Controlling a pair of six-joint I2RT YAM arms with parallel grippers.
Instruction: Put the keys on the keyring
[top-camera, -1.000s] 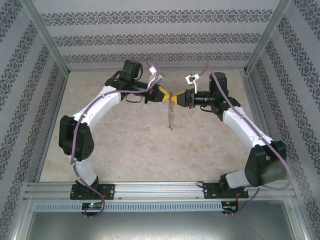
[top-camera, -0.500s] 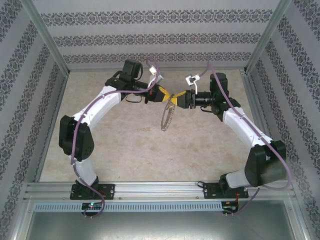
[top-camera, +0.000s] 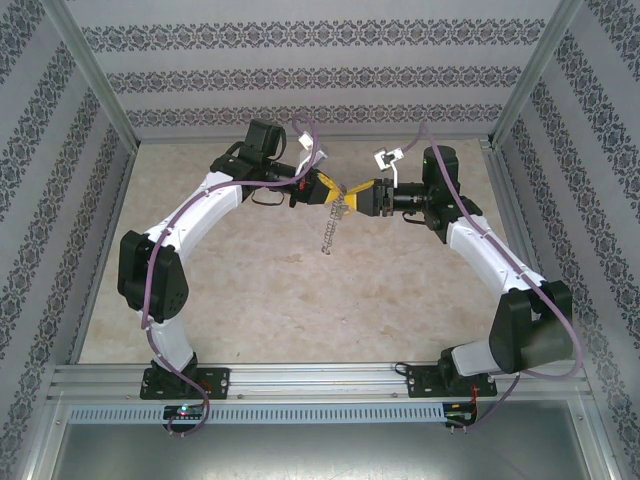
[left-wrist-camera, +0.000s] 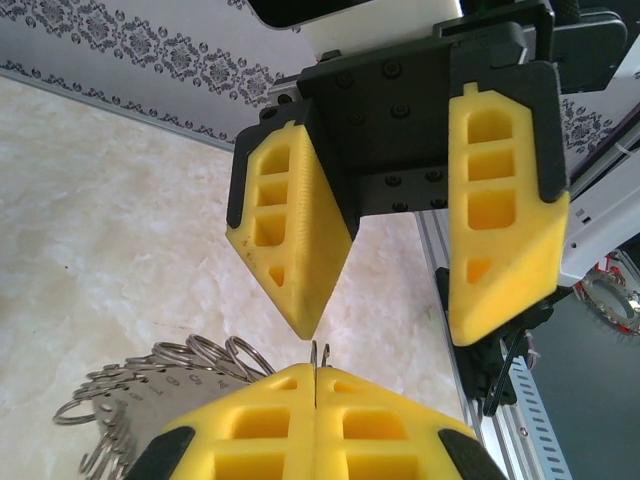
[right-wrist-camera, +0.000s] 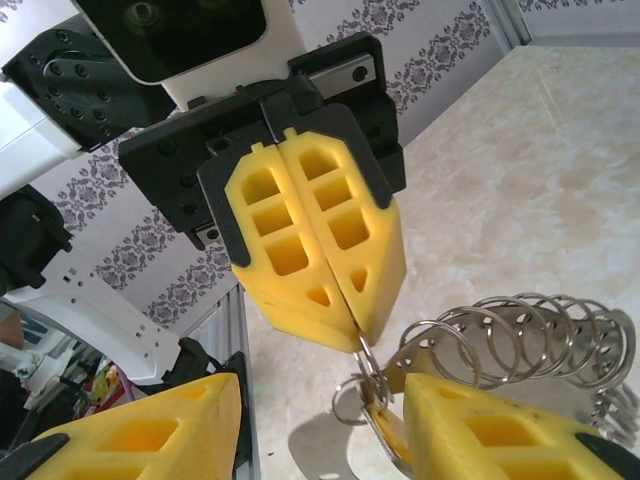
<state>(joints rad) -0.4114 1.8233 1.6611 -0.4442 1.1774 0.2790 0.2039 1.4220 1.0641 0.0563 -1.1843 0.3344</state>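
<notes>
The keyring (top-camera: 329, 228), a silvery hoop fringed with small metal loops, hangs in mid-air over the middle of the table. My left gripper (top-camera: 325, 190) is shut on one of its small loops, whose wire pokes out between the closed yellow fingertips (left-wrist-camera: 300, 385). In the right wrist view the left gripper (right-wrist-camera: 360, 335) pinches that loop, and a shiny metal piece reflecting the yellow fingertips (right-wrist-camera: 386, 426) dangles just below it. More of the keyring (right-wrist-camera: 520, 330) fans out to the right. My right gripper (right-wrist-camera: 322, 400) stands open facing the left one, its fingers apart on either side of the loop.
The marble-look tabletop (top-camera: 250, 290) lies below both raised arms. Patterned walls (top-camera: 320, 80) and aluminium frame posts (top-camera: 95, 75) enclose the workspace. A metal rail (top-camera: 320, 385) runs along the near edge by the arm bases.
My right gripper has opened wider. The keyring, which hung straight down, has swung a little to the left under the left gripper.
</notes>
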